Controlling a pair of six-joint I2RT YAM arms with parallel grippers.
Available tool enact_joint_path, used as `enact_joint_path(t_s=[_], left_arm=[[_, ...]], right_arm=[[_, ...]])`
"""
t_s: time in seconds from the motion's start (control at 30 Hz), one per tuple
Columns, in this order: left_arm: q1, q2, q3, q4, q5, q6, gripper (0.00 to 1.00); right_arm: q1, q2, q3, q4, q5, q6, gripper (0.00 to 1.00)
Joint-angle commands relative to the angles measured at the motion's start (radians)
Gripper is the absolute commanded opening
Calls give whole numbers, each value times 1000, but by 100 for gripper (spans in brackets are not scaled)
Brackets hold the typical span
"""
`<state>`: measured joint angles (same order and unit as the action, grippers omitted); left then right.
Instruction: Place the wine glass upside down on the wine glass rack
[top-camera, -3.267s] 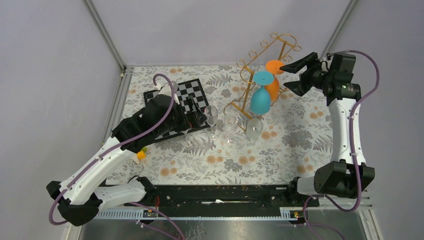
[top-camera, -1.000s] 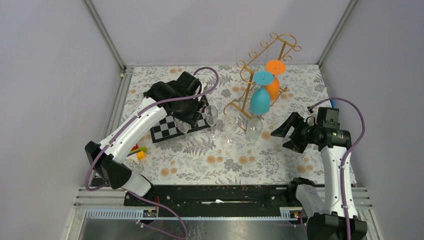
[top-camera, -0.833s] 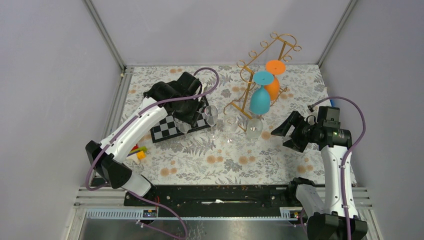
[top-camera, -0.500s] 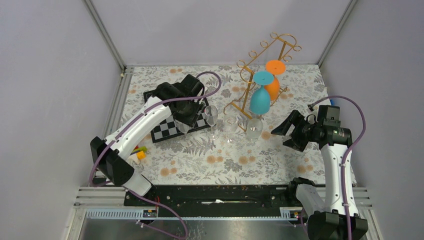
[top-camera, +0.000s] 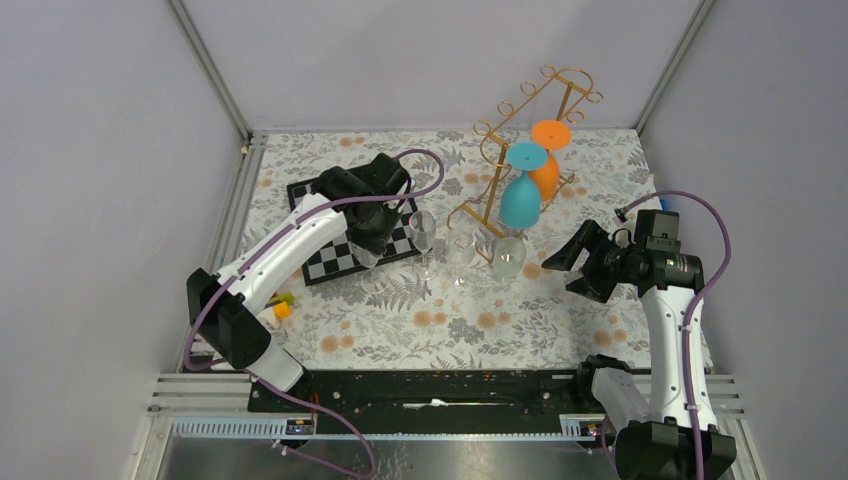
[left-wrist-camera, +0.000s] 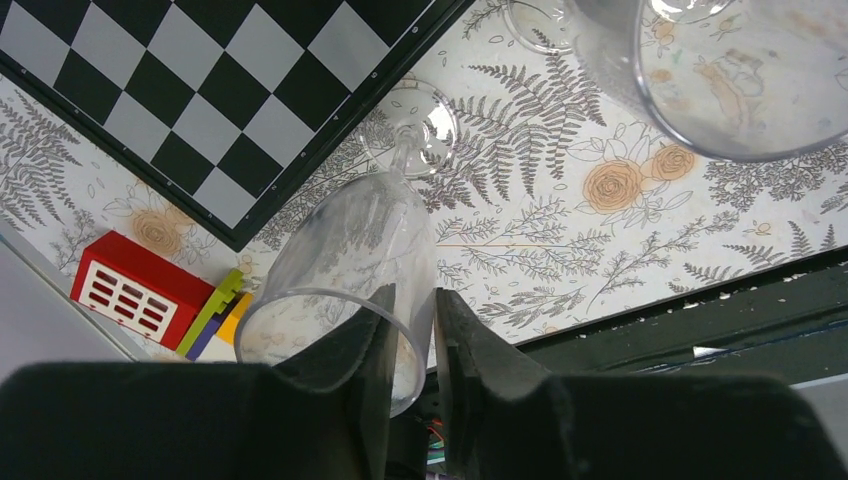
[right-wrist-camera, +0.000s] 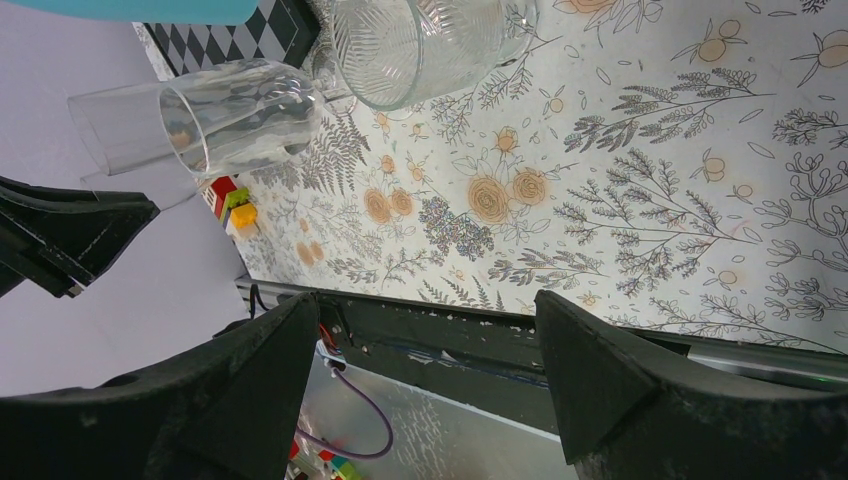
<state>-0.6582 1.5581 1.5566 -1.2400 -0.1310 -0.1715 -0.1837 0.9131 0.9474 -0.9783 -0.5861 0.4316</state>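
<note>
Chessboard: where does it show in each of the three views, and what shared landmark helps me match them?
Top external: chessboard left of centre, partly under the left arm.
Left wrist: chessboard in the upper left corner.
Right wrist: a sliver at the top edge, left of centre.
Shared landmark: the small toy blocks near the board's corner.

Your top view looks down over the whole bench (top-camera: 600, 200). Both wrist views sit close, sharing its chessboard (left-wrist-camera: 200, 90) and clear glasses (right-wrist-camera: 240, 120).
</note>
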Motion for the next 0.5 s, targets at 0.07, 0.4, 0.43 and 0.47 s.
enact_joint_path(t_s=[0.07,0.4,0.43,0.47], left_arm=[[9,-10,-3,0,-32,9,15],[12,-27,26,-11,-18,4,0],[12,-32,30,-11,-10,4,0],[14,-38,37,-12,-3,2,0]], right_arm=[[0,-3,40,-2,-10,-20,86],[0,-9,34,-3,-13,-15,86],[0,-9,36,-2,-12,-15,87],[0,-10,36,-2,-13,-14,86]])
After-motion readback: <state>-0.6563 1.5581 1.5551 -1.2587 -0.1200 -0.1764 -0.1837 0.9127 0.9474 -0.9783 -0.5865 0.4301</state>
